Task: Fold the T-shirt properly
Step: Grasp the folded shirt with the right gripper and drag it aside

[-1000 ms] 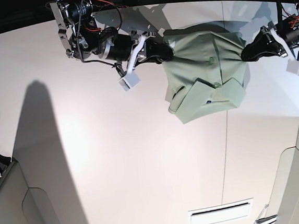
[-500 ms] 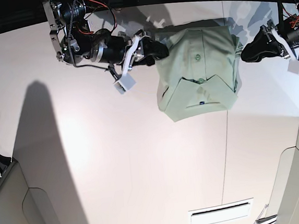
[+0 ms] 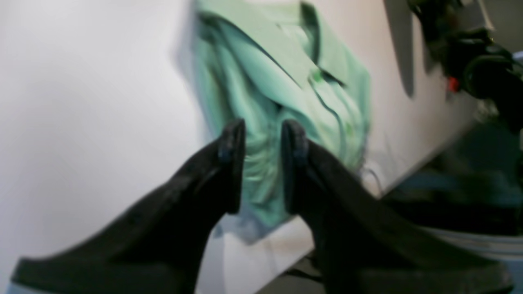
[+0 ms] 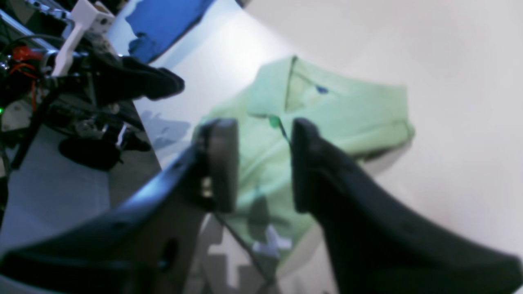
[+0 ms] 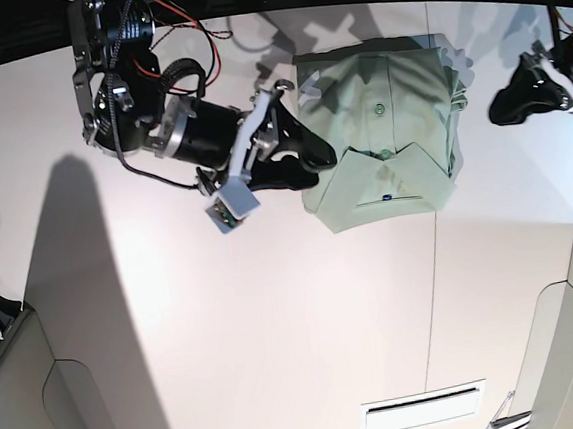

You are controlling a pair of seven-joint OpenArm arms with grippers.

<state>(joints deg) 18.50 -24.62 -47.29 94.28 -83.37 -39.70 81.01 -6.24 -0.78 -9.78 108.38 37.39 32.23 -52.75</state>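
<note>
the right gripper [image 5: 312,157], jaws apart and empty, sits just beside the folded t-shirt [image 5: 380,136], collar toward the camera, while the open left gripper [image 5: 521,89] hangs farther off.

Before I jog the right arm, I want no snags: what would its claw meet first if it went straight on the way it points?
Probably the folded pale sage-green knit T-shirt, which lies straight ahead of the open right claw; depth is unclear.
</note>
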